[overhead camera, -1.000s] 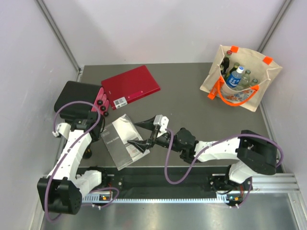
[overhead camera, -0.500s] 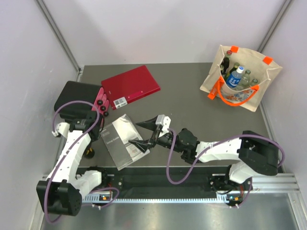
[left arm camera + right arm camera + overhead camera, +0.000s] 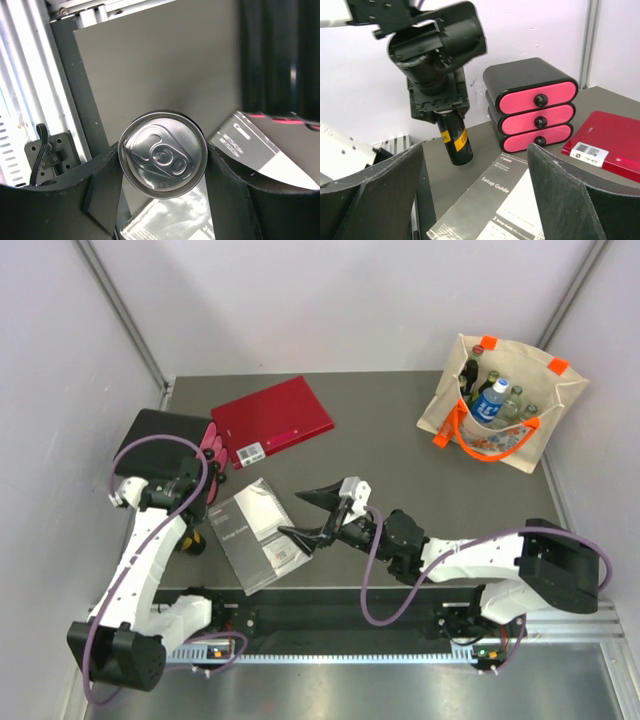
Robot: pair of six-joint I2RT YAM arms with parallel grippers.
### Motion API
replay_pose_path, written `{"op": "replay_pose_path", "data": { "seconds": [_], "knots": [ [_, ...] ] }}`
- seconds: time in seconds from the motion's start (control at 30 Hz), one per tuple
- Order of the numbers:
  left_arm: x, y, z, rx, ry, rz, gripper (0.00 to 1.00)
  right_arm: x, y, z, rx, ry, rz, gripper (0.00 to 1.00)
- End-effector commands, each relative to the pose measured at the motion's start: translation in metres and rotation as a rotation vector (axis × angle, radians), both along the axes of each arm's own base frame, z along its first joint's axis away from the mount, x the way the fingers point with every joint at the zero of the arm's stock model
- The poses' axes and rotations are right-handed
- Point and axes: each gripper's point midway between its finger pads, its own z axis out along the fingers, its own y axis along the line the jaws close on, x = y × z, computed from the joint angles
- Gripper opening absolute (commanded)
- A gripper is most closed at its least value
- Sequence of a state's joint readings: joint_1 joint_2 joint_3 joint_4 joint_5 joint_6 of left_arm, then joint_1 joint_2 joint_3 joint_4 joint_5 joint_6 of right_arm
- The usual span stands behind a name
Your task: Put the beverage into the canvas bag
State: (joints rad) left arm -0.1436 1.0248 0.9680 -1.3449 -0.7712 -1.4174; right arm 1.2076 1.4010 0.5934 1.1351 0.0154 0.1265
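Observation:
The beverage is a black can with a yellow label (image 3: pixel 454 140). Its silver top (image 3: pixel 162 154) sits between the fingers of my left gripper (image 3: pixel 162 161), which is shut on it. The can hangs upright at or just above the table at the left (image 3: pixel 190 540); I cannot tell if it touches. The beige canvas bag (image 3: pixel 520 430) with orange handles stands open at the far right, with several bottles inside. My right gripper (image 3: pixel 296 513) is open and empty over a setup guide booklet (image 3: pixel 255 535) and faces the can (image 3: pixel 475 150).
A black case with pink drawers (image 3: pixel 165 445) stands behind the can, also in the right wrist view (image 3: pixel 532 107). A red book (image 3: pixel 272 420) lies beside it. The aluminium rail (image 3: pixel 25 100) runs along the table's near edge.
My left arm has shifted and the can has moved a little away from the near edge. My right gripper has drifted to the right, still open.

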Motion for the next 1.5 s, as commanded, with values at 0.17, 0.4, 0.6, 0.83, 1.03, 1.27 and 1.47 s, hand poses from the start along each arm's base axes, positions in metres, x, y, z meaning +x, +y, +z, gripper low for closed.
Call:
{"op": "replay_pose_path", "data": {
  "seconds": [0.17, 0.4, 0.6, 0.83, 1.03, 1.27, 1.47],
  "knots": [
    [-0.009, -0.003, 0.042, 0.040, 0.020, -0.170, 0.00, 0.007, -0.021, 0.030, 0.064, -0.013, -0.073, 0.84],
    [0.001, -0.010, 0.048, 0.046, 0.043, -0.297, 0.00, 0.007, -0.024, 0.027, 0.062, 0.024, -0.075, 0.84],
    [0.006, -0.021, 0.062, 0.031, 0.016, -0.418, 0.00, 0.009, -0.029, 0.025, 0.065, 0.054, -0.092, 0.84],
    [0.016, -0.041, 0.087, -0.003, -0.082, -0.608, 0.00, 0.019, -0.042, 0.030, 0.044, 0.044, -0.170, 0.84],
    [0.048, -0.134, 0.121, -0.206, -0.366, -1.130, 0.00, 0.056, -0.080, 0.018, -0.044, 0.209, -0.453, 0.85],
    [0.085, -0.227, 0.131, -0.311, -0.482, -1.477, 0.00, 0.078, -0.137, 0.012, -0.149, 0.352, -0.738, 0.85],
    [0.129, -0.311, 0.131, -0.210, -0.533, -1.694, 0.00, 0.085, -0.188, 0.024, -0.096, 0.419, -0.828, 0.84]
  ]
}}
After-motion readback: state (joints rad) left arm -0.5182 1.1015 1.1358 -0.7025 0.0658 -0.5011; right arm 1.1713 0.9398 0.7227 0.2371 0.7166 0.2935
